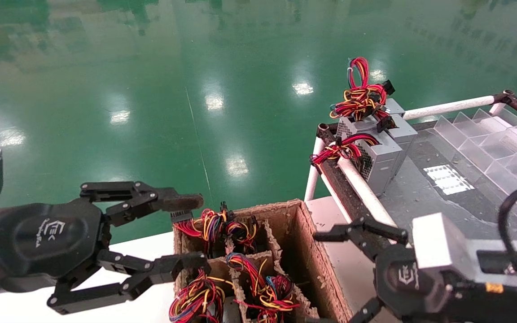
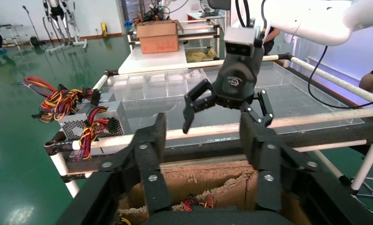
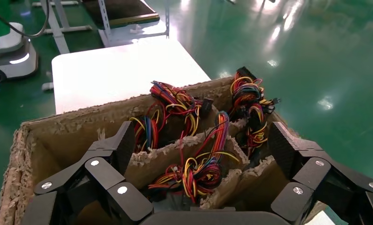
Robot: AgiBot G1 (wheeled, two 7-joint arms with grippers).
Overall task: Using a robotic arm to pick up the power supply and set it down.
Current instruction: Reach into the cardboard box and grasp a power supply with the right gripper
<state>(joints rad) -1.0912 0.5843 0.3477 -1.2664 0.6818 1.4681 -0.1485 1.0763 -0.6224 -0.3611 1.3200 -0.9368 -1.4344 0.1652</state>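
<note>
Two grey power supplies [image 1: 382, 154] with red, yellow and black wire bundles stand on the corner of the clear-topped table [image 1: 424, 197], also visible in the left wrist view [image 2: 88, 123]. More wire bundles [image 1: 258, 278] stick out of a divided cardboard box [image 1: 285, 208]; the units under them are mostly hidden. My right gripper [image 1: 326, 278] hovers open over the box's right side, a wire bundle [image 3: 194, 173] lying below its fingers [image 3: 121, 145]. My left gripper [image 1: 191, 231] is open and empty at the box's left edge, facing the right gripper [image 2: 229, 101].
A white pipe rail [image 1: 361, 186] edges the table beside the box. Clear plastic dividers [image 1: 487, 134] stand at the table's far right. A white tabletop [image 1: 142, 251] lies left of the box, with green floor beyond. The torn cardboard partitions [image 3: 184, 145] are ragged.
</note>
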